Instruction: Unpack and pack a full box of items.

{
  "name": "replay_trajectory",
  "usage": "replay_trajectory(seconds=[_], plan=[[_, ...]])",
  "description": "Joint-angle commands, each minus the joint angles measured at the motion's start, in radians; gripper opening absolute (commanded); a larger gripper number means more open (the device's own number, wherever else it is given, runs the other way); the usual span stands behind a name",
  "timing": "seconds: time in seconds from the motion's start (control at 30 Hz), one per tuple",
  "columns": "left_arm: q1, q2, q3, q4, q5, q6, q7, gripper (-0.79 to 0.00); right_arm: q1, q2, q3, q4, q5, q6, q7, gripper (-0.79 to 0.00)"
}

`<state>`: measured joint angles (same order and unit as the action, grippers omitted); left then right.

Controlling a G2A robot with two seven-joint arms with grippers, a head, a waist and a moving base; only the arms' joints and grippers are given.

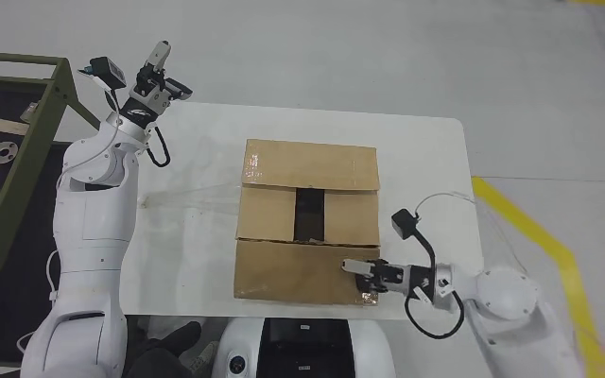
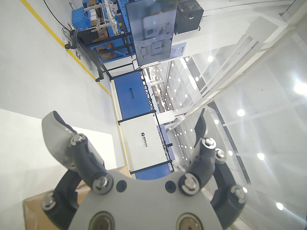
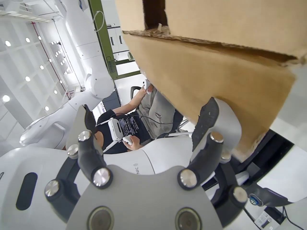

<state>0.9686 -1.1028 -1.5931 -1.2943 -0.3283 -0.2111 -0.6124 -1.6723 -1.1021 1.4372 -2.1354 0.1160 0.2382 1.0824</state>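
Note:
A brown cardboard box (image 1: 307, 170) stands in the middle of the white table (image 1: 189, 132). Its top flaps lie nearly flat, with a dark gap (image 1: 307, 215) between two of them. My right gripper (image 1: 364, 271) is open at the right corner of the near flap (image 3: 215, 72); one finger (image 3: 211, 118) rests against that flap's edge and the other (image 3: 84, 120) stands free. My left gripper (image 1: 156, 57) is held up past the table's far left corner, open and holding nothing (image 2: 128, 117). A corner of the box (image 2: 28, 207) shows below it.
A green metal frame (image 1: 47, 104) stands off the table's left side. Bare table (image 1: 416, 161) lies left and right of the box. A yellow floor line (image 1: 529, 227) runs past the right side.

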Motion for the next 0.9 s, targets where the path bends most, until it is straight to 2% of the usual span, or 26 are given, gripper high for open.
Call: replay_trajectory(seconds=[0.0,0.13,0.43,0.87], plan=[[0.0,0.0,0.0,0.0,0.0,0.0,0.0,0.0,-0.016,-0.001,0.017,-0.026,0.044,-0.017,-0.045,0.0],[0.0,0.0,0.0,0.0,0.0,0.0,0.0,0.0,-0.024,-0.001,0.046,-0.046,0.071,-0.034,-0.132,0.0],[0.0,0.0,0.0,0.0,0.0,0.0,0.0,0.0,0.011,0.005,0.167,-0.012,0.132,-0.022,-0.226,0.0],[0.0,0.0,0.0,0.0,0.0,0.0,0.0,0.0,0.094,0.018,0.278,0.151,0.234,-0.003,-0.205,0.0]])
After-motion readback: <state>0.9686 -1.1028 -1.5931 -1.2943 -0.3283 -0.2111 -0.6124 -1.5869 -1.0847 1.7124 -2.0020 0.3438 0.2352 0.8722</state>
